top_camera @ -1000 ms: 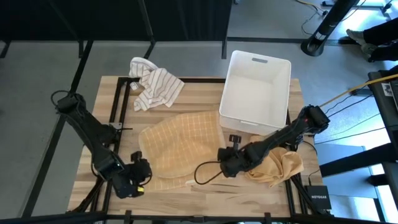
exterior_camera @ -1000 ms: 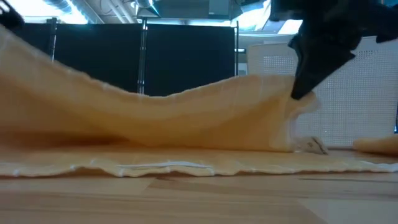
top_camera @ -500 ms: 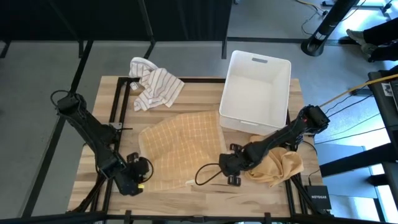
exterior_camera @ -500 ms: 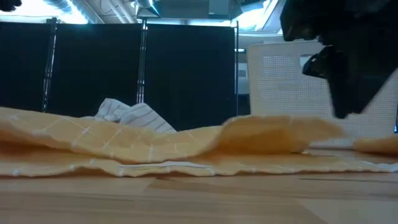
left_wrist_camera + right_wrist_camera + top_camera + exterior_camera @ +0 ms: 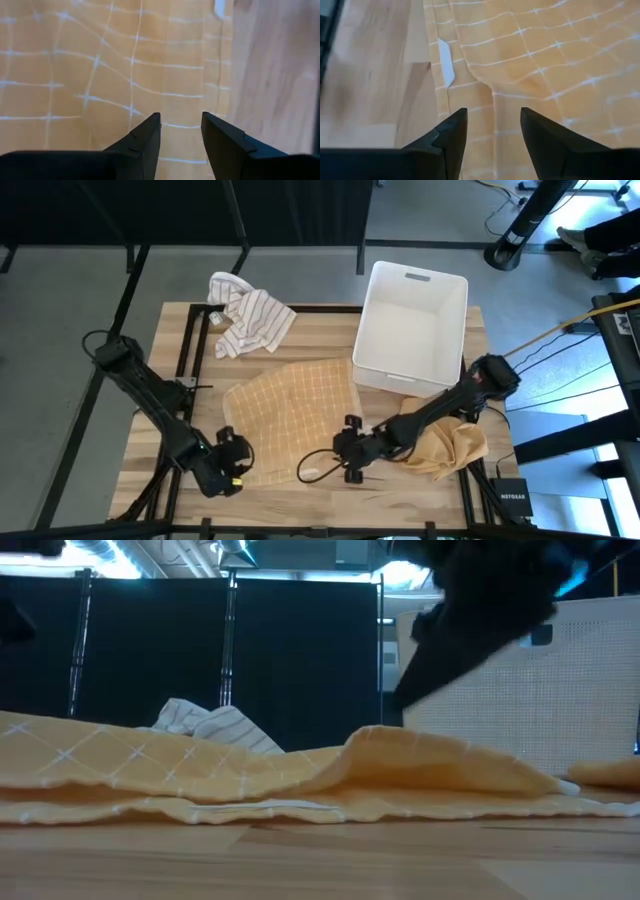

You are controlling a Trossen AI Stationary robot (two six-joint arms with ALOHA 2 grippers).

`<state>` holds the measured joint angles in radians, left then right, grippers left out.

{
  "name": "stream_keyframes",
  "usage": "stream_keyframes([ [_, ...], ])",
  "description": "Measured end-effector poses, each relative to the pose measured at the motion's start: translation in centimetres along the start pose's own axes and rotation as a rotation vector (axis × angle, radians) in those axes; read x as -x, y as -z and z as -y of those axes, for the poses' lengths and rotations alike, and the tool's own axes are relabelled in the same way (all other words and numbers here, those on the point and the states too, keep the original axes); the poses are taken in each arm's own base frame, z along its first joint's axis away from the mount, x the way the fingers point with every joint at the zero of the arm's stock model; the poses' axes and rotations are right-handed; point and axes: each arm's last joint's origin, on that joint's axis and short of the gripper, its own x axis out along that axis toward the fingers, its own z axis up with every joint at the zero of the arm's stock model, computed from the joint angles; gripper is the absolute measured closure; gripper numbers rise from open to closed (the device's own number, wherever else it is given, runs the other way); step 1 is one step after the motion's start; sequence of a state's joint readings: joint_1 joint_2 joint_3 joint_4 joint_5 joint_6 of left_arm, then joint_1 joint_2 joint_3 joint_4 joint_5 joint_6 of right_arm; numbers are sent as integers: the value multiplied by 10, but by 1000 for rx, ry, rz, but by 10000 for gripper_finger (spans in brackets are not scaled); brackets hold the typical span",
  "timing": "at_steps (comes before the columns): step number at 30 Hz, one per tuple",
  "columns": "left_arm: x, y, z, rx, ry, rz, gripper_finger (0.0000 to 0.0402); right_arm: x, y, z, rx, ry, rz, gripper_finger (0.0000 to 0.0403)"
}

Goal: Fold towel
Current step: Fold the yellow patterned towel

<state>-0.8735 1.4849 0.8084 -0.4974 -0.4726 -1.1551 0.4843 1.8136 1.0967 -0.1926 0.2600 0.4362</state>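
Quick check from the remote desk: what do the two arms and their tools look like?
Both arms are dark, slim and jointed. The left tool has a small yellow mark near its tip. A thin black cable loops off the right tool. Up close, each tool's fingers are matte black, wedge-shaped and tapering.

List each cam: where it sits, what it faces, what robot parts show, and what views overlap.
High: overhead, facing straight down on the wooden table; both dark arms show, left claw and right claw at the towel's near edge.
Low: at table-top height, facing level across the orange checked cloth towel; a dark arm blurs in from above.
Left wrist: on the left arm, facing the towel past its open claw.
Right wrist: on the right arm, facing the towel's hem past its open claw.
Shared: all four see the towel.
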Motion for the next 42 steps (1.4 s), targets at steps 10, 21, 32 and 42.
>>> stream_keyframes([
  [10,-42,12,11,72,51,-165,270,-37,35,-13,54,-52,-177,215],
  [21,-10,-18,40,71,268,-156,270,16,62,-44,59,-142,-560,250],
  [32,-10,-1,6,36,-72,-232,270,8,41,-59,46,64,-52,269],
  [42,-21,25,5,-53,-170,-216,270,-27,61,-58,57,171,2,269],
])
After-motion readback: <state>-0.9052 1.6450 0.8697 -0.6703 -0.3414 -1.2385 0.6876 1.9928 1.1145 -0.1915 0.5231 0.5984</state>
